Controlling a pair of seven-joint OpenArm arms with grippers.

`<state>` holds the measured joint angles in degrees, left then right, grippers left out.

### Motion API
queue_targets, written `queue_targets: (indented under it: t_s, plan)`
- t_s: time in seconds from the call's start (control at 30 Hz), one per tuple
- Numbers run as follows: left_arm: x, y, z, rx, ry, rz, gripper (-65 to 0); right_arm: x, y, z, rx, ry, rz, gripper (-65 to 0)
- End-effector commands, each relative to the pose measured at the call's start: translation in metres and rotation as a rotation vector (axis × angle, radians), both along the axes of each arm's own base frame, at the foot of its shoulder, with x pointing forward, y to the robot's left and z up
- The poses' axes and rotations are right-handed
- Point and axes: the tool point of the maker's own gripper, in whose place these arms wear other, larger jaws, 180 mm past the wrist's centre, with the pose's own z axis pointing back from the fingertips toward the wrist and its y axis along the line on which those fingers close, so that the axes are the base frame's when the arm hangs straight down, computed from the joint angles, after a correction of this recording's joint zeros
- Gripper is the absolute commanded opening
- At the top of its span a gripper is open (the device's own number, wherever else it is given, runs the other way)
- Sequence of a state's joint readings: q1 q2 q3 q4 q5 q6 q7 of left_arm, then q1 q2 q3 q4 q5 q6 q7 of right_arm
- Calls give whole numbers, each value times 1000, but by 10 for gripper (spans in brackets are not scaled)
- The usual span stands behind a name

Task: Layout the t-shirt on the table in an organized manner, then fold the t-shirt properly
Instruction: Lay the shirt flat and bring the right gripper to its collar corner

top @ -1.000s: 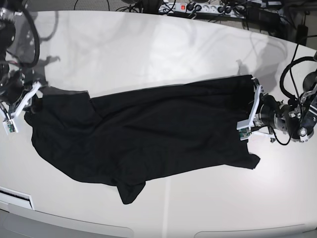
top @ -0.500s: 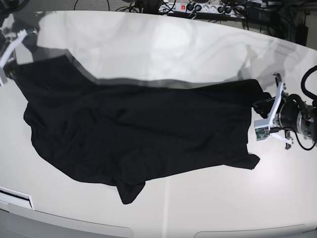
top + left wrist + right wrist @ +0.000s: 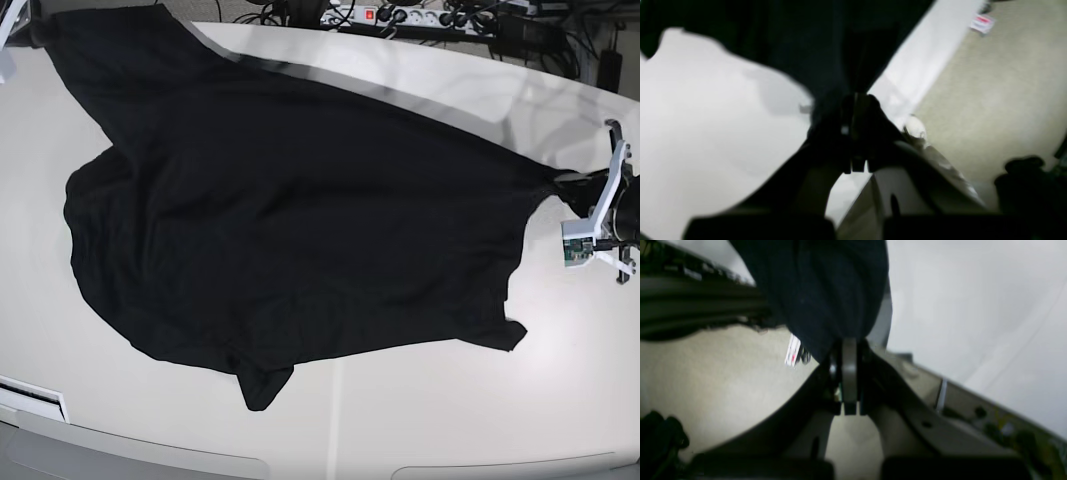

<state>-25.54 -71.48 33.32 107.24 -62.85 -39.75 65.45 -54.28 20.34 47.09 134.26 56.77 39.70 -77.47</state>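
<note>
Power strip [image 3: 395, 17]: white, red switch, at 12 o'clock beyond the far edge, plugs inserted.
Cables [image 3: 520, 30]: black, tangled, toward 1 o'clock.
Floor [image 3: 1000, 86]: beige carpet, seen from both wrist views.
White-and-red item [image 3: 982, 23]: lying on floor, blurred, identity undetermined.

The t-shirt [image 3: 290, 230] is soft, matt black cloth that creases in low folds. Under it the worktop [image 3: 420, 400] is smooth, glossy off-white, throwing back pale glare. Beside the worktop, the floor [image 3: 1000, 83] looks dull, grainy beige.
</note>
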Motion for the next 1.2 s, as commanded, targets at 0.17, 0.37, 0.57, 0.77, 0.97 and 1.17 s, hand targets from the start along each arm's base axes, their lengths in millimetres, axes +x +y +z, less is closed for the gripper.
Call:
queue_targets:
  t_s: [0.17,0.37,0.57,0.77,0.97,1.17]
  plan:
    - [-16,17,-4,59,52,9,-650,-24,-33,-1,-154,97,-164,-650]
    - [-45,17,-24,61,148,3,-650,-46,-32,-9,-158,122,-350,-650]
    - [-58,27,-37,119,175,-16,-650,-55,-20,-14,-119,133,-368,-650]
    - [-70,38,-43,181,217,-27,-650,-57,-8,-15,-66,158,-316,-650]
    - [-69,46,-43,225,209,-35,-650,-55,-2,-14,-34,149,-306,-650]
    - [-69,42,-43,202,211,-31,-650,-56,-5,-15,-45,153,-330,-606]
